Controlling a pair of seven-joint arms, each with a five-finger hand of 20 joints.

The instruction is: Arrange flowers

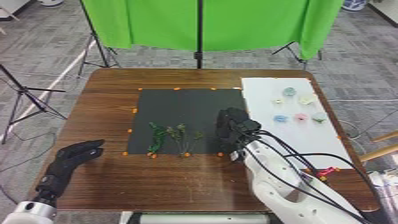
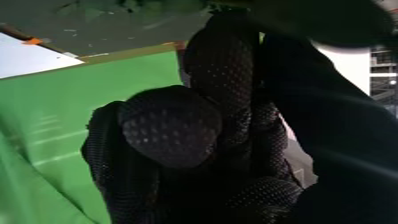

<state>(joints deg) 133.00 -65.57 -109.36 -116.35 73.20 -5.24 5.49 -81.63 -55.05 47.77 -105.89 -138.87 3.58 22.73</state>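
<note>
Behind the brown wooden table [image 1: 169, 182], a green cloth [image 1: 160, 25] is hung across the top of the frame. A dark mat [image 1: 178, 112] is laid at the centre, and a white sheet [image 1: 258, 90] is set along its right side. On the mat's lower left part, a green stem [image 1: 156, 137] and some thin sprigs [image 1: 181, 139] are laid. On the sheet, small flower heads are spread in the upper right of the frame, among them a pink flower [image 1: 300, 117] and a blue flower [image 1: 281, 118].

The right hand [image 1: 233, 125] is held over the mat's right edge; whether it is closed on anything cannot be told. The left hand [image 1: 82, 150] is held at the left, its fingers stretched out and close together, with nothing in them.

The step in hand is judged to be the placing or shaping of a piece on the mat. Light contact would be wanted, with each piece lowered flat and released cleanly, since thin stalks may snag on the glove. The seam between mat and sheet should be crossed with some lift, so that neither border is dragged. Open room is offered by the mat's upper half; towards the sheet, the flower heads could be brushed aside.
</note>
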